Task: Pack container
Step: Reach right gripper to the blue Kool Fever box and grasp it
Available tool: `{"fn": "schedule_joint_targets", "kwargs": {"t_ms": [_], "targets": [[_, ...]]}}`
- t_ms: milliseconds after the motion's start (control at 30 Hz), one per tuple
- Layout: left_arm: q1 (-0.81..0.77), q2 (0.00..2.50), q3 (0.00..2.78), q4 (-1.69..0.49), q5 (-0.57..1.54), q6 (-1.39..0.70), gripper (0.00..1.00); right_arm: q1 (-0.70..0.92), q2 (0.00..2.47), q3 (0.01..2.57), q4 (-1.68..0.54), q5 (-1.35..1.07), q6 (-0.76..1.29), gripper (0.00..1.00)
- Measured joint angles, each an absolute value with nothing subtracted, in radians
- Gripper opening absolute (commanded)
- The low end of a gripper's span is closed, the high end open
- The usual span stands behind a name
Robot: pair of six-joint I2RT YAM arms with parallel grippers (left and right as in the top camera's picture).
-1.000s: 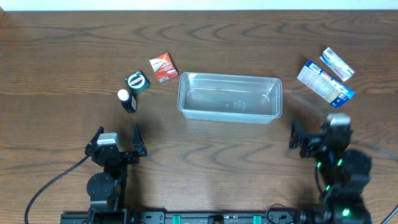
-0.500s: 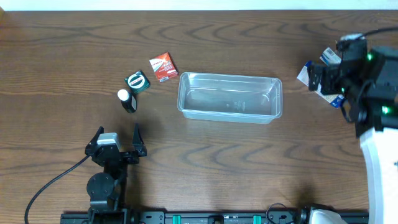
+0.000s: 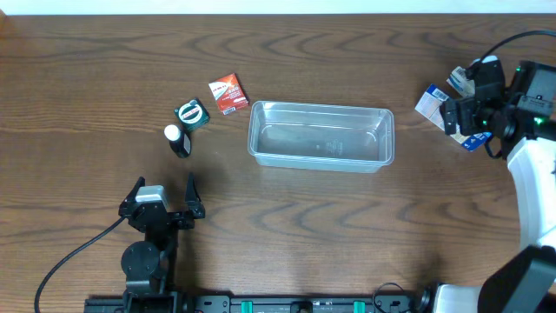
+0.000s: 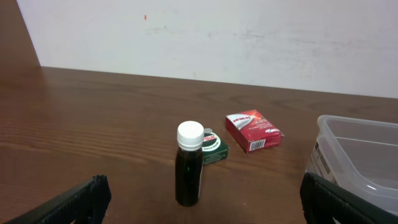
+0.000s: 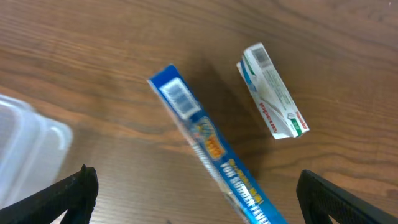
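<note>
Right of container [image 3: 320,105] rim, over blue packet [image 5: 211,149], right hand [image 3: 453,117] spread wide; left hand [image 3: 165,184] wide, bottle [image 4: 188,171] ahead.

Near left of the container [image 3: 321,109]: the left arm [image 3: 143,256] is black throughout, with a round base joint, a grey plate [image 3: 150,196] at the wrist and a black cable [image 3: 74,261] attached. The left tool [image 3: 163,184] has black fingers. Right of the container: the right arm [image 3: 534,178] has a white link, black wrist housing and green lights [image 3: 519,68]. The right tool [image 5: 196,175] is black.

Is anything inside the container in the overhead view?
No: the container shows only its bare clear floor, while the bottle and red packet sit outside it.
</note>
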State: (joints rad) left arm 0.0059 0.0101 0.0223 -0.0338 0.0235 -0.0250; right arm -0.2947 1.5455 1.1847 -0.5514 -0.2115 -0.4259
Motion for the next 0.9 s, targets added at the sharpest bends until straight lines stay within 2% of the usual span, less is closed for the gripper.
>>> {"fn": "schedule_joint_targets", "kwargs": {"t_ms": [167, 300, 400, 467, 567, 667, 733, 767, 900], "targets": [[0.006, 0.01, 0.022, -0.034, 0.024, -0.025, 0.98, -0.305, 1.636, 1.185, -0.53, -0.235, -0.45, 0.99], [0.006, 0.01, 0.022, -0.034, 0.023, -0.025, 0.98, -0.305, 1.712, 1.185, -0.515, -0.243, -0.459, 0.95], [0.006, 0.01, 0.022, -0.034, 0.023, -0.025, 0.98, -0.305, 1.74, 1.185, -0.504, -0.245, -0.465, 0.86], [0.006, 0.01, 0.022, -0.034, 0.023, -0.025, 0.98, -0.305, 1.75, 1.185, -0.499, -0.244, -0.474, 0.75], [0.006, 0.01, 0.022, -0.034, 0.023, -0.025, 0.98, -0.305, 1.756, 1.185, -0.486, -0.234, -0.472, 0.5], [0.006, 0.01, 0.022, -0.034, 0.023, -0.025, 0.98, -0.305, 1.756, 1.185, -0.473, -0.22, -0.481, 0.33], [0.006, 0.01, 0.022, -0.034, 0.024, -0.025, 0.98, -0.305, 1.756, 1.185, -0.47, -0.209, -0.48, 0.12], [0.006, 0.01, 0.022, -0.034, 0.023, -0.025, 0.98, -0.305, 1.756, 1.185, -0.469, -0.206, -0.48, 0.04], [0.006, 0.01, 0.022, -0.034, 0.024, -0.025, 0.98, -0.305, 1.756, 1.185, -0.466, -0.187, -0.479, 0.01]]}}
